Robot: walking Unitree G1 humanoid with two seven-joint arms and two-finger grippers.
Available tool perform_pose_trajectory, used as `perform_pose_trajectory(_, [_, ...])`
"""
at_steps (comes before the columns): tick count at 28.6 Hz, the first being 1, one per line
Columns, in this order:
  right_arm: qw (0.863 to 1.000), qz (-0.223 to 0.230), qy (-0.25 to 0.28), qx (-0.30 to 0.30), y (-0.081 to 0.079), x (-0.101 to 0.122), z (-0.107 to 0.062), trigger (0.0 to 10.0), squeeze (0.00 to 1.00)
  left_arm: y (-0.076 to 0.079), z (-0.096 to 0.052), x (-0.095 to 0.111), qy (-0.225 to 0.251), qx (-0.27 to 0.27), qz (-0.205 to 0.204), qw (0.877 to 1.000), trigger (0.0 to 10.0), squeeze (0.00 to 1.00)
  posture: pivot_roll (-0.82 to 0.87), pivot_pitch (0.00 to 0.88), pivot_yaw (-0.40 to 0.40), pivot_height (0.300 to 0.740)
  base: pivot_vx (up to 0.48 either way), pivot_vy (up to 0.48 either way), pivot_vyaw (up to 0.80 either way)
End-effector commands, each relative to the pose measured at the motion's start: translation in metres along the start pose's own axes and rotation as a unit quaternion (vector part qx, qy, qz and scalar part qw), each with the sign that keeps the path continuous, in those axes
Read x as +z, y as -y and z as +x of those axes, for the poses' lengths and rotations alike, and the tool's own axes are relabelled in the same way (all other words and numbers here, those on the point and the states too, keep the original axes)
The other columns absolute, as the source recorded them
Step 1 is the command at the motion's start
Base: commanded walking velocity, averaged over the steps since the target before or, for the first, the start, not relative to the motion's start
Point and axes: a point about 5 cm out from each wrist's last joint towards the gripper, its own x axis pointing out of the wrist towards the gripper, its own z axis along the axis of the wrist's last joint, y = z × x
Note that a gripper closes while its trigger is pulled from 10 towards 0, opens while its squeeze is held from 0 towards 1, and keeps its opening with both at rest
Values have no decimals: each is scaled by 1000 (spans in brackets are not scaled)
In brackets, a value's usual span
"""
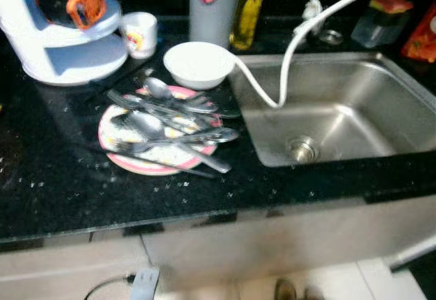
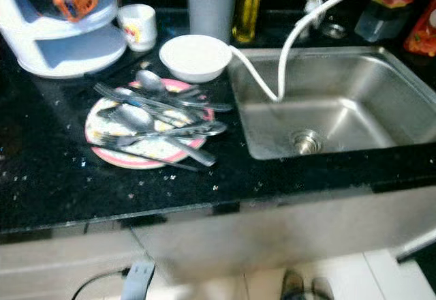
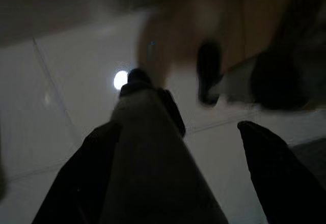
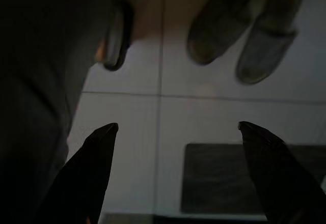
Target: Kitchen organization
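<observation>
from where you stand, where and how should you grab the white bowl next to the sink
Take the white bowl by its rim, on the near left side. It sits upright and open on the black counter, so one finger can drop inside and one outside. Come from above: the cutlery on the pink-rimmed plate crowds its front, the sink edge and white hose its right.

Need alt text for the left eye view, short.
A pink-rimmed plate piled with spoons and forks sits on a black counter, left of a steel sink. A white bowl stands behind the plate; a white hose droops into the sink.
</observation>
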Motion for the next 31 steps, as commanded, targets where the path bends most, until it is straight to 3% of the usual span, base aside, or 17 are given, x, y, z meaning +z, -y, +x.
perform_pose_trajectory(1, [1000,0,-6,5,-3,-5,0,10000,0,2,0,-14,-27,-1,-7,1000,10000,0,-1,39,-62,740,0,0,0])
perform_pose_trajectory(11, [1000,-10,-4,9,-3,-4,0,10000,0,3,0,-14,-25,-5,-10,1000,10000,0,0,29,-68,740,0,0,0])
perform_pose_trajectory(20, [1000,-19,-5,9,-2,-4,0,10000,0,4,0,-15,-29,-9,-9,1000,10000,0,3,32,-71,740,0,-434,0])
perform_pose_trajectory(26, [999,-41,12,26,-4,0,0,10000,0,4,0,-16,-35,-5,-16,999,10000,0,3,40,-69,740,0,0,0])
perform_pose_trajectory(29, [996,-36,50,61,-4,20,-1,10000,0,4,0,-17,-39,-6,-15,999,10000,0,3,40,-69,740,0,0,0])
perform_pose_trajectory(31, [988,-17,100,113,2,50,-5,10000,0,4,0,-18,-44,-6,-16,999,10000,0,2,49,-62,740,0,0,0])
